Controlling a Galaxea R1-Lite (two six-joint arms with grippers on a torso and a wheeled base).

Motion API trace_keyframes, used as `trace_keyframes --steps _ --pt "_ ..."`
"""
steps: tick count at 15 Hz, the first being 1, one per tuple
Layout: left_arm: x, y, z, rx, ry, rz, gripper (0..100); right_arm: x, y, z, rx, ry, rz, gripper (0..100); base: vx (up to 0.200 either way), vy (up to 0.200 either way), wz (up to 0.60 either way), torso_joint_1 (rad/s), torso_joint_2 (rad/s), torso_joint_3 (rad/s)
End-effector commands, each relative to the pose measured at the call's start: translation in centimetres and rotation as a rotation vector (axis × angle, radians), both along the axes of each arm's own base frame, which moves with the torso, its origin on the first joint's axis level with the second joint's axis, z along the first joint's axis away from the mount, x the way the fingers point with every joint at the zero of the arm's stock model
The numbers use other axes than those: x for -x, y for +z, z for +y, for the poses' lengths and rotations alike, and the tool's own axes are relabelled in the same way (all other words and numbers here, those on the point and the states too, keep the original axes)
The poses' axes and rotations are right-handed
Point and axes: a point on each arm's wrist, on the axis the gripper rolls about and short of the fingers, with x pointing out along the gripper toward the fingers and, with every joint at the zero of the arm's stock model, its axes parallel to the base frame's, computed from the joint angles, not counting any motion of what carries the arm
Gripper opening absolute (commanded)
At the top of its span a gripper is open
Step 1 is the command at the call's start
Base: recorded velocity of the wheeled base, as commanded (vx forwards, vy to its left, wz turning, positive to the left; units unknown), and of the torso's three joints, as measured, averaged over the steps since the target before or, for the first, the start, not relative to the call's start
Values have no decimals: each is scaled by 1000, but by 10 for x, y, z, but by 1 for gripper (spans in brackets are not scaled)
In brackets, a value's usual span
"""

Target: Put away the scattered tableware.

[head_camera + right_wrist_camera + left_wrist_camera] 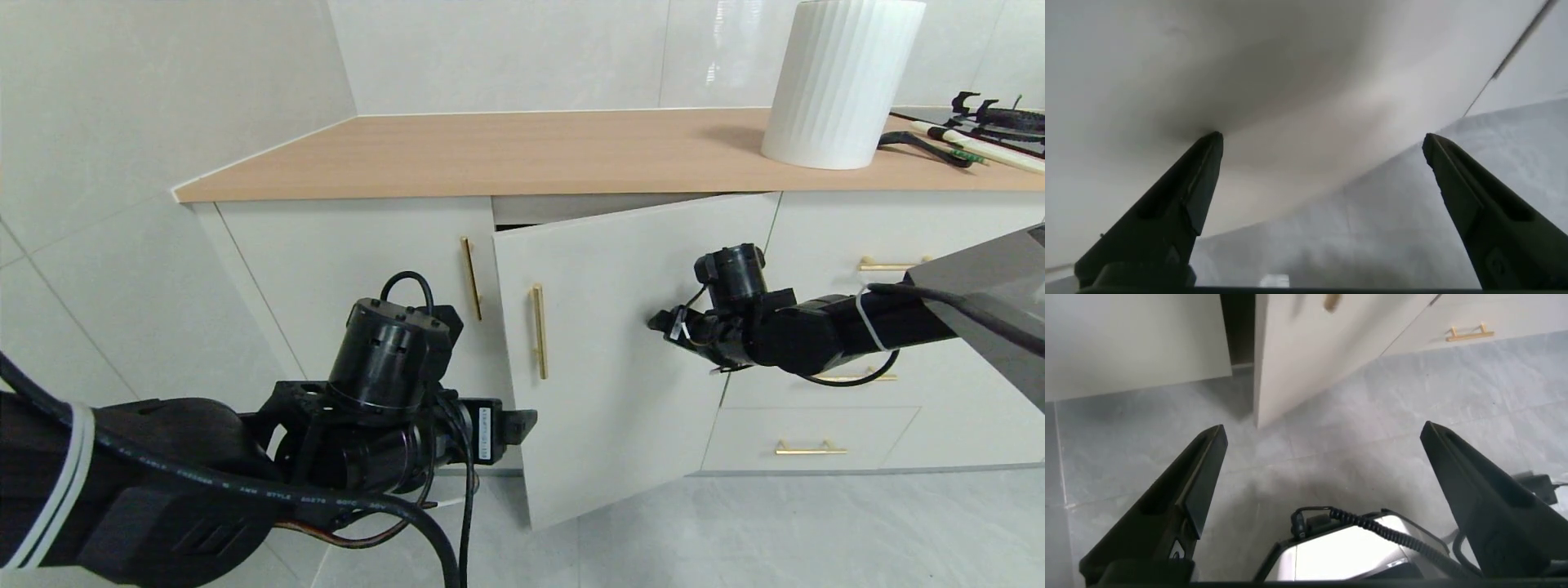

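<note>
While the white flat cabinet door with its brass bar handle (620, 359) hangs ajar, the right tool (663, 325), spread wide, sits right at its face. The left tool (518, 426), spread too, hangs low near the door's bottom corner. The pale-and-black scattered tableware (976, 140) lies above the right tool, off to its right, on the wooden table (531, 155). Opening step, I reckon: push the door shut.

The wooden counter (506, 155) bears a tall white ribbed cylinder (841, 82), and just right of the cylinder lie a black-handled utensil (927, 145), a pale stick (992, 149) beside it, and a black gas hob behind.
</note>
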Motion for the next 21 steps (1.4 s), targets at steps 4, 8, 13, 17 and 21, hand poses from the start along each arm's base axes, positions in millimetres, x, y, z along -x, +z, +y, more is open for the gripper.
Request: trace_keyframes --steps 4,8,13,17,21 --pt "-1 -2 -1 -3 2 4 100 -17 -8 5 -12 -94 -70 100 0 0 0 0 0 0" --pt "-2 -2 -1 -3 2 6 100 -25 -3 1 -76 -131 -132 100 0 0 0 0 0 0" --pt "-3 -6 -2 -10 2 14 100 -42 -6 -11 -63 -216 -173 100 0 0 0 0 0 0" --pt "-3 -7 -2 -11 2 19 100 -49 -6 -19 -75 -253 -211 100 0 0 0 0 0 0" --pt "-3 -7 -2 -11 2 19 100 -48 -4 -20 -76 -259 -218 100 0 0 0 0 0 0"
